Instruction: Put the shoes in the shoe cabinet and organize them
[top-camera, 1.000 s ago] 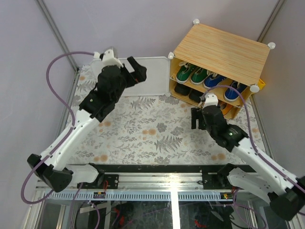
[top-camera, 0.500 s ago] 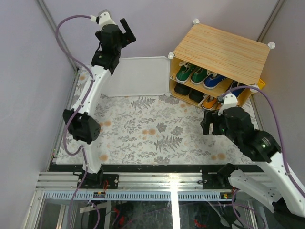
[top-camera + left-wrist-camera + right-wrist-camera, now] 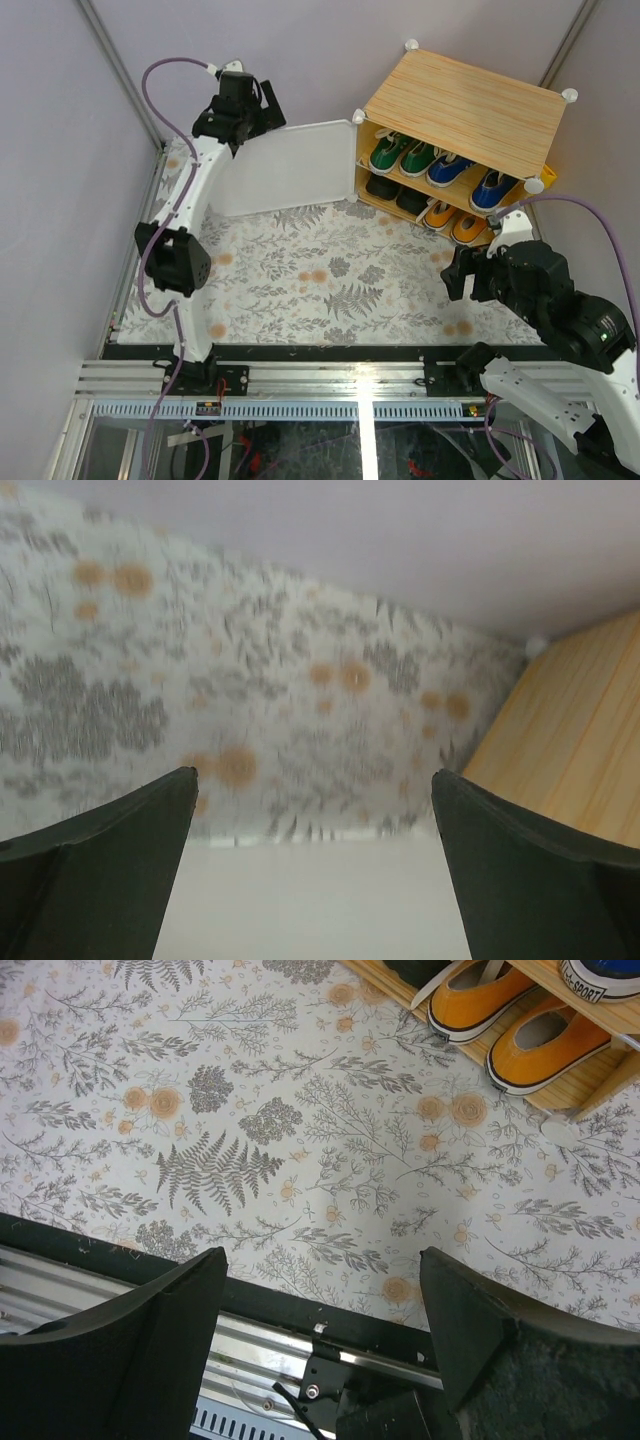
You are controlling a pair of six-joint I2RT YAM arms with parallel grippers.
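- hard to make out: the black shoes [image 3: 392,192] sit in shadow on the lower shelf of the shoe cabinet [image 3: 465,108], and i only see their heels. the cabinet top covers the toes of every pair.
- i cannot tell whether my left gripper [image 3: 312,780] touches the white door panel [image 3: 285,165]. its fingers stand wide apart over the panel's top edge at 11 o'clock on the floral cloth [image 3: 320,270].
- my right gripper [image 3: 322,1255] hangs spread and empty at 4 o'clock, apart from the cabinet at 1 o'clock.
- since a second ago: my right arm has backed out from the lower shelf, uncovering both orange sneakers [image 3: 452,222] and the second of the blue sneakers [image 3: 470,180]. my left arm swung near the door.
- the top view alone shows the green sneakers [image 3: 400,155], on the upper shelf left of the blue pair.
- my right wrist view shows the orange heels and lettering on a blue sneaker's sole, cut off at the frame's edge.
- my left wrist view shows only cloth, door edge, the wood-grain top and one corner knob [image 3: 537,643].
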